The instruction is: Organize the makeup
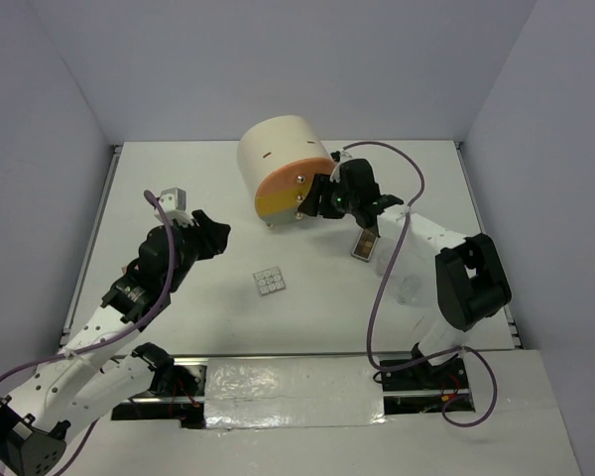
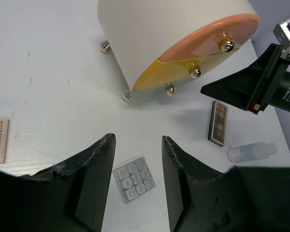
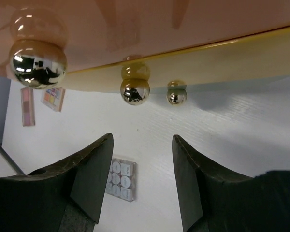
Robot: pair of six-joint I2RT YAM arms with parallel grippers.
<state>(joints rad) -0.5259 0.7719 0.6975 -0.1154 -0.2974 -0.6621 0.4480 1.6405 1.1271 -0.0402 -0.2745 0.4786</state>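
Grey-white palette (image 1: 270,281) flat on table (image 1: 307,327) (three-by-three grid).

left arm (image 1: 89,342) white links, black joints | right arm (image 1: 428,234) same | cables (image 1: 374,309) purple (loose loops, lower corners) | fingers (image 2: 94,179) black, scuffed

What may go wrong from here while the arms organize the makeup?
The right gripper stands open just before the round gold knobs of the cream cylindrical drawer unit; a shiny ball may slip from its grip.
The long brown palette and small clear bottle lie close by the right arm, which may knock them.
The left gripper is part open, high up and to the left of the flat square grey-white palette; it may be hard to pinch.
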